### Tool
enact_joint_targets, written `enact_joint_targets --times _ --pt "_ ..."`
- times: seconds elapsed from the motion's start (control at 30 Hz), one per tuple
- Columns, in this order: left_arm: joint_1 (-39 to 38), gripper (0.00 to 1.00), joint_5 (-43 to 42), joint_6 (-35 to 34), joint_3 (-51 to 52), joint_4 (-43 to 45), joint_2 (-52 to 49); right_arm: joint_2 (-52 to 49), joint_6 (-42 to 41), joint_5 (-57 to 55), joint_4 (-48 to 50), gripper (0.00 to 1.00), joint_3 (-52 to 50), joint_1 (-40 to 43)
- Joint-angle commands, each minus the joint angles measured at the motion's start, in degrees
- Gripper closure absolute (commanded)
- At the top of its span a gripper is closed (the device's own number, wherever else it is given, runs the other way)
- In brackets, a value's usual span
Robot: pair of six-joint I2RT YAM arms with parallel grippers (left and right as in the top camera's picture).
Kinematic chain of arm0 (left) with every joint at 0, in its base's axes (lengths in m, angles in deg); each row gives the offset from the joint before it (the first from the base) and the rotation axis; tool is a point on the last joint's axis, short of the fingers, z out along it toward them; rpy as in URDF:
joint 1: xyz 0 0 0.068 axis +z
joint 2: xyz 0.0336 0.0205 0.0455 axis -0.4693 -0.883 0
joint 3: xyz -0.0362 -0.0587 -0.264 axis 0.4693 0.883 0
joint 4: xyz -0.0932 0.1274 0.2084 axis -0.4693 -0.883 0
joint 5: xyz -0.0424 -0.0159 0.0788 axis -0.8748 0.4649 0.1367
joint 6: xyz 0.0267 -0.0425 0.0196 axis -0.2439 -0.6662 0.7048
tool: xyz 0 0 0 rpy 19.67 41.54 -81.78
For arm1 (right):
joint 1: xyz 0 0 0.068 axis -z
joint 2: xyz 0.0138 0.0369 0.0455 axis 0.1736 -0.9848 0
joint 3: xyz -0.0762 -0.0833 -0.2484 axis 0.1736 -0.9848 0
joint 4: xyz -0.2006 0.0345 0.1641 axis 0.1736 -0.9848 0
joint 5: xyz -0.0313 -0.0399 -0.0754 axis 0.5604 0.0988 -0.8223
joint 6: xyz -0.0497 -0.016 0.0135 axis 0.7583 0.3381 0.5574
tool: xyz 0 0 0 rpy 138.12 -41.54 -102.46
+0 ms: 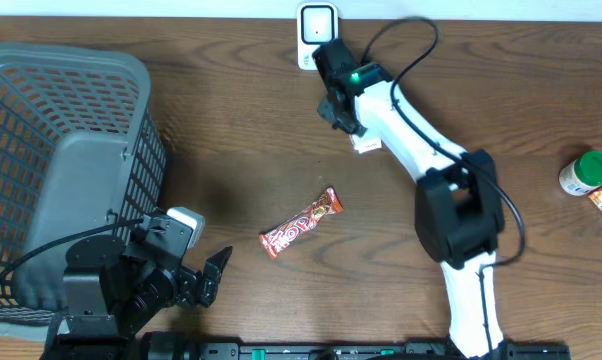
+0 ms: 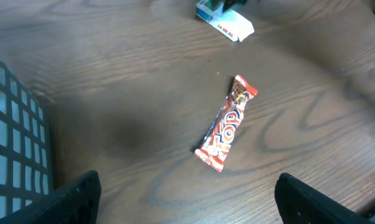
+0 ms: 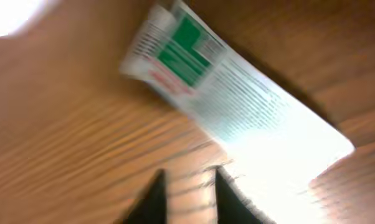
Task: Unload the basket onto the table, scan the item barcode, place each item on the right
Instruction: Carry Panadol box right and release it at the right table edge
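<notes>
Task state at the scanner. The white carton (image 3: 237, 99), printed with a green panel, lay flat on the tabletop (image 1: 181, 130) near the middle of its far edge, just in front of the scanner (image 1: 316, 28) and not raised toward it. The right fingers (image 3: 155, 202) stood just beside the carton with only a narrow gap between them; bare wood showed in that gap, so they held nothing. The wrist view was blurred, and no barcode could be picked out on the carton's upper face. A red candy bar (image 1: 301, 226) lay alone near the centre of the tabletop, well apart from both arms. The left fingers (image 2: 69, 202) were spread wide and empty near the front-left corner, beside the grey basket (image 1: 81, 60), and pointed toward the bar. A green-lidded jar (image 1: 588, 170) stood by the right edge. Judged from this layout, the carton had reached the scanner's end of the tabletop, but nothing showed whether a read had registered. The candy bar had apparently not been picked up, so for it the grasp, the presentation to the scanner and the scan all seemed to remain.
</notes>
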Motion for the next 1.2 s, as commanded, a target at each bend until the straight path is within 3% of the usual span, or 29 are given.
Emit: enact_joint_targets --times 0.0,0.03,0.07,0.1,0.17,0.33,0.7,1.03,1.13,1.17 --pt "0.0 0.13 -0.7 1.0 0.1 0.0 0.0 5.4 7.3 -1.5 0.5 0.45 0.1 -0.8" --pt "0.0 0.13 -0.7 1.0 0.1 0.0 0.0 6.1 11.3 0.7 0.8 0.26 0.1 -0.6" --pt "0.0 0.13 -0.7 1.0 0.1 0.0 0.0 6.2 13.0 1.7 0.9 0.21 0.1 -0.4" --pt "0.0 0.13 -0.8 1.0 0.1 0.0 0.0 6.3 16.8 3.6 0.9 0.09 0.1 -0.1" --pt "0.0 0.13 -0.7 1.0 0.1 0.0 0.0 6.3 23.2 5.9 -0.1 0.01 0.1 0.8" --pt "0.0 0.13 -0.7 1.0 0.1 0.0 0.0 4.4 35.8 5.7 -3.5 0.01 0.1 4.1" --pt "0.0 0.13 -0.7 1.0 0.1 0.0 0.0 -1.6 50.4 9.1 -1.6 0.01 0.1 6.6" --pt "0.0 0.13 -0.7 1.0 0.1 0.0 0.0 -9.6 48.9 6.2 2.0 0.01 0.1 5.6" --pt "0.0 0.13 -0.7 1.0 0.1 0.0 0.0 -10.6 48.7 6.2 2.1 0.1 0.1 5.6" --pt "0.0 0.13 -0.8 1.0 0.1 0.0 0.0 -10.6 48.7 6.2 2.1 0.18 0.1 5.6"
